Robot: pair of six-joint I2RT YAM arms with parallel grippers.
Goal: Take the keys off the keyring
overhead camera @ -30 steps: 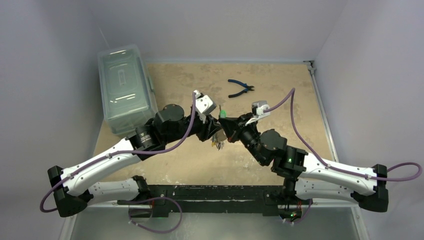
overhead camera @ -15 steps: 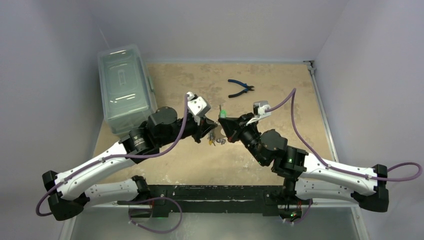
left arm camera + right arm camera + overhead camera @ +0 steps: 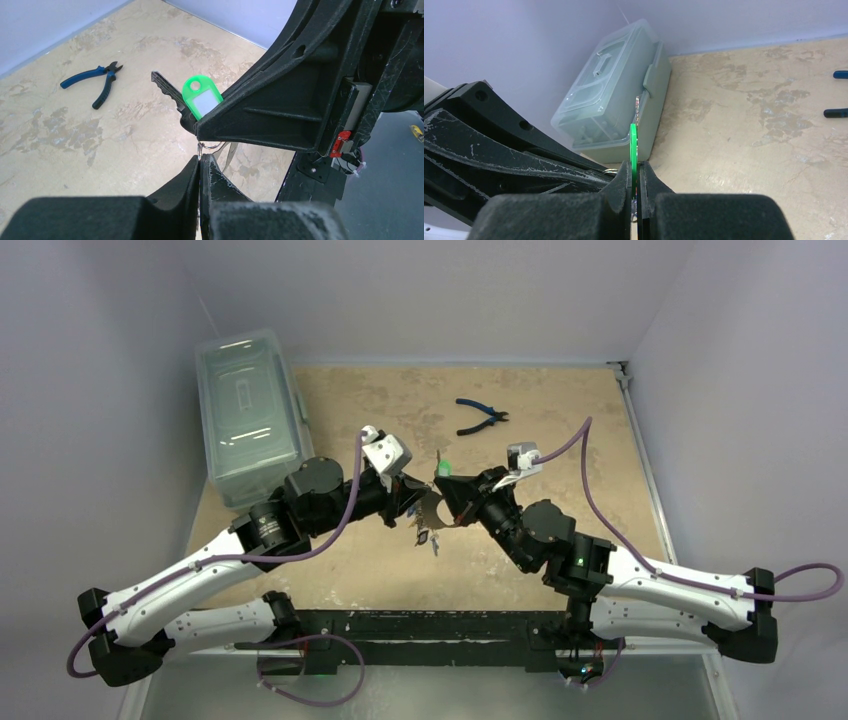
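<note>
Above the middle of the mottled tan worktop, two black robot arms meet tip to tip over a bunch of keys. The right end effector is clamped narrow on the green-tagged key. It grips the plastic tag by its lower end, so the tag stands on edge between the fingers and the dark toothed blade juts up and away past the tips.

Just beneath it, the left end effector is pinched fully together, with the thin wire of the keyring caught at its fingertips, directly under the green tag. The two sets of tips sit almost touching, with the ring strung between them clear of the surface.

From overhead, the remaining keys dangle in a small cluster below the meeting point, too small for their colours to be made out.

A pair of blue-handled pliers lies on the worktop farther back, well apart from the arms. A clear lidded plastic box sits at the far left edge against the wall.
</note>
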